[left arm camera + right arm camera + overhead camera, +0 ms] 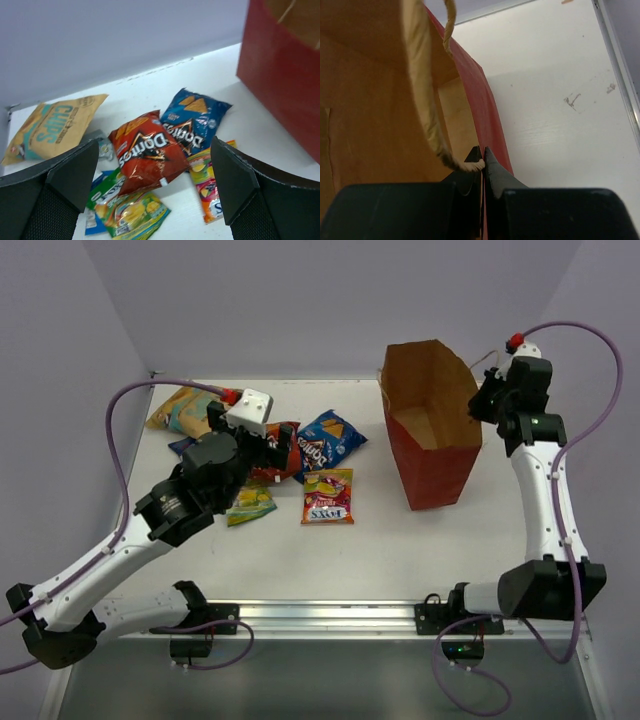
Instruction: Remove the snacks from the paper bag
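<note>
At wrist level, right end effector (483,153) clamps paper bag (487,115) wall, unclear overhead.

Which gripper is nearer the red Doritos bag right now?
Left. The left gripper is open, directly over the red Doritos bag; the right gripper is far off, shut on the paper bag at its rim.

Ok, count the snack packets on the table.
At least 7: tan chips bag far left, grey packet beside it; red Doritos, blue Doritos centre; yellow-green packet, red-yellow packet nearer; blue-white packet under the left arm. More may be hidden.
</note>
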